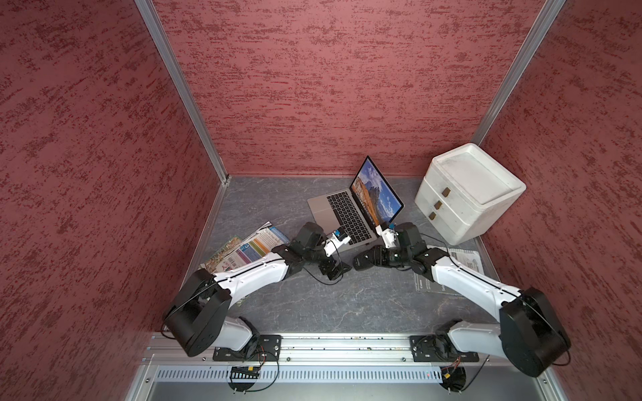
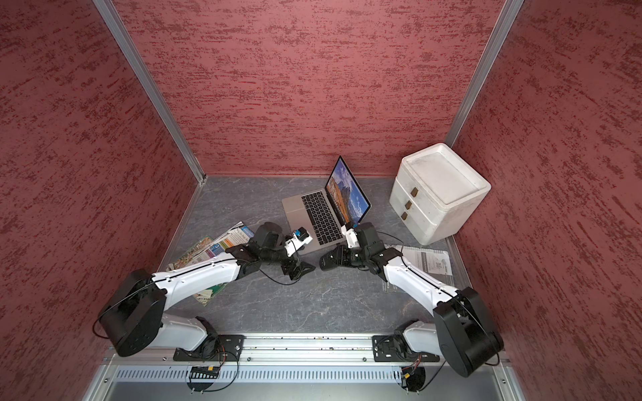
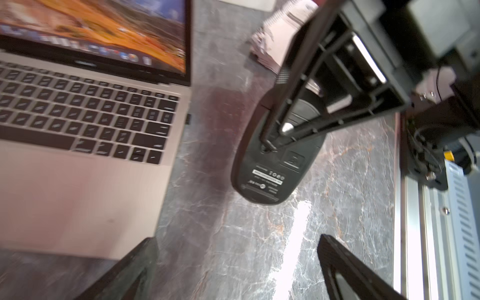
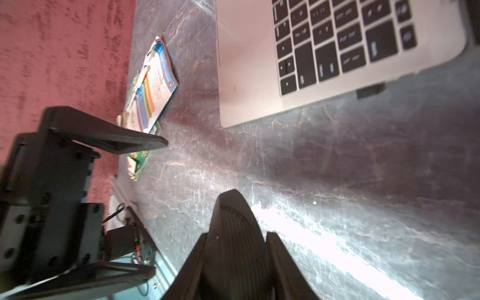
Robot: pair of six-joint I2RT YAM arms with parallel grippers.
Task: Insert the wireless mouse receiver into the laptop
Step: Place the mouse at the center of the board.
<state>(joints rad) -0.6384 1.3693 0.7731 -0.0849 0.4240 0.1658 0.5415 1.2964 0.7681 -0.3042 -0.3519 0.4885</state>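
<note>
Top views: the laptop stands open at the far middle of the tabletop, with its screen on the right side. A white drawer unit sits far right, magazines lie to the left, and a printed sheet lies under the right arm. The left pincer hangs released and empty, near the laptop's near edge. The right pincer is clenched on a black mouse just right of the left pincer.

Left wrist view: the receiver, too small to find in a top view, shows as a tiny black stub. It butts against the laptop's near side edge, level with the keyboard, and looks seated in a port. The mouse shows its labelled underside, with a right pincer finger across it. The left pincer's fingers are spread wide with nothing between them.

Right wrist view: the receiver touches the laptop's edge, well apart from both pincers. The mouse sits gripped between the right pincer's fingers.

Receiver handling: it is probably very light, rigid and smooth. Little of it projects, so it would be easy to flick away or cock in the port.

Where to hold: pinch the two flat faces of the protruding black cap with the fingertip ends, square to the port. The slim laptop may slide under a push, so it may need bracing.
</note>
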